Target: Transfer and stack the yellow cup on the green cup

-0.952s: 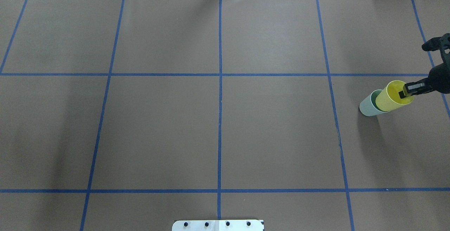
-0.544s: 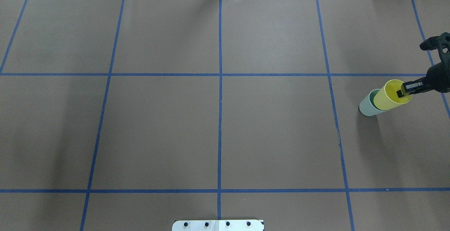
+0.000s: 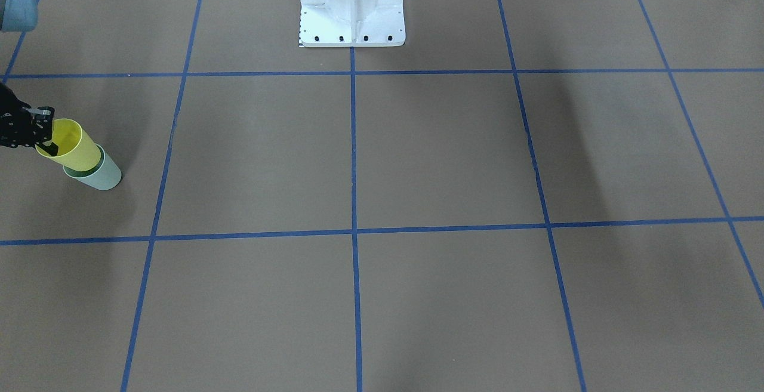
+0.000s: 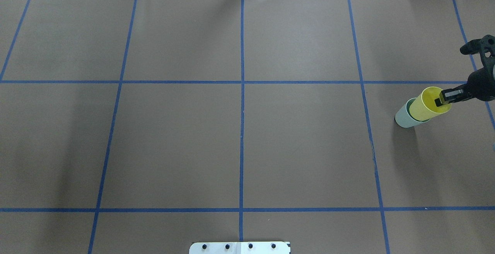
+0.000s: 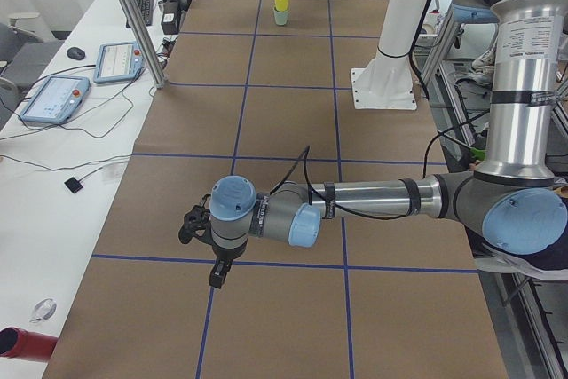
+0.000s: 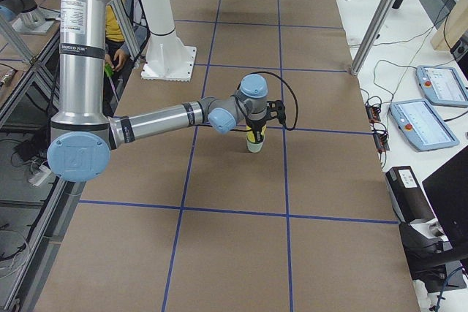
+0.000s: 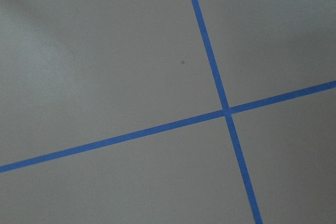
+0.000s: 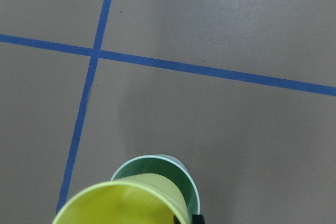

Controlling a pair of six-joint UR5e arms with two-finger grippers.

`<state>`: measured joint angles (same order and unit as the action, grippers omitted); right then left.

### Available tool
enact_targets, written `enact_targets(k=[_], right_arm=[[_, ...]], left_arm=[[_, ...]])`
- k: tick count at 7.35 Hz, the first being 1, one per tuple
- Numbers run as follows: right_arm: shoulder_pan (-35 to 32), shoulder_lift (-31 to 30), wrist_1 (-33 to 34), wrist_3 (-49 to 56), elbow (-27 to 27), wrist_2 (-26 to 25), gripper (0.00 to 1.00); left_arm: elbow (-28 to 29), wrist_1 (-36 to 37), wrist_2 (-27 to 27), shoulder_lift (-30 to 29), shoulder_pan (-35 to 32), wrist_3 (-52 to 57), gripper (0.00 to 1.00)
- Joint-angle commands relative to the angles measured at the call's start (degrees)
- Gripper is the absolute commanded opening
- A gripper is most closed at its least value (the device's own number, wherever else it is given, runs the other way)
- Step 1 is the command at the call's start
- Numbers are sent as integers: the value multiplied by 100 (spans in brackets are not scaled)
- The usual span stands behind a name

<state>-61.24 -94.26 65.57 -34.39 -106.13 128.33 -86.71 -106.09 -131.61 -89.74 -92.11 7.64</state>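
Evidently nesting yellow cup into green cup, clamping its 3 o'clock rim with right gripper; next, unclamping.

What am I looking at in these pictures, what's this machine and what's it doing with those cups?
It is a robot with two jointed arms at a brown table marked with blue tape. Two pictures look down from above, two from the table's ends, two from cameras on the wrists. The right pincer grips the yellow cup by its rim, the cup's base inside the green cup. The left arm hangs over the table's other end; whether the left pincer is open, I cannot tell.
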Motion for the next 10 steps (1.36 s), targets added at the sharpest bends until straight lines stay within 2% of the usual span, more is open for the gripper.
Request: enact_targets(k=[1, 4, 6, 7, 8, 9, 10], right_arm=[[6, 30, -35, 46, -4, 8, 100], [15, 31, -79, 64, -4, 8, 100], [-81, -109, -665, 107, 336, 8, 100], [-673, -171, -659, 682, 608, 69, 100], [-1523, -180, -468, 1923, 941, 166, 100], [-2323, -119, 457, 2902, 910, 410, 100], [-2706, 38, 1910, 3686, 466, 508, 100]], left_arm=[[-4, 0, -5, 0, -9, 0, 100], [-4, 0, -5, 52, 0, 0, 100], [-4, 9, -5, 105, 0, -9, 100], [31, 26, 4, 106, 0, -9, 100], [40, 26, 4, 149, -9, -9, 100], [40, 35, 4, 176, -9, -9, 100], [57, 53, -5, 185, 0, -9, 100]])
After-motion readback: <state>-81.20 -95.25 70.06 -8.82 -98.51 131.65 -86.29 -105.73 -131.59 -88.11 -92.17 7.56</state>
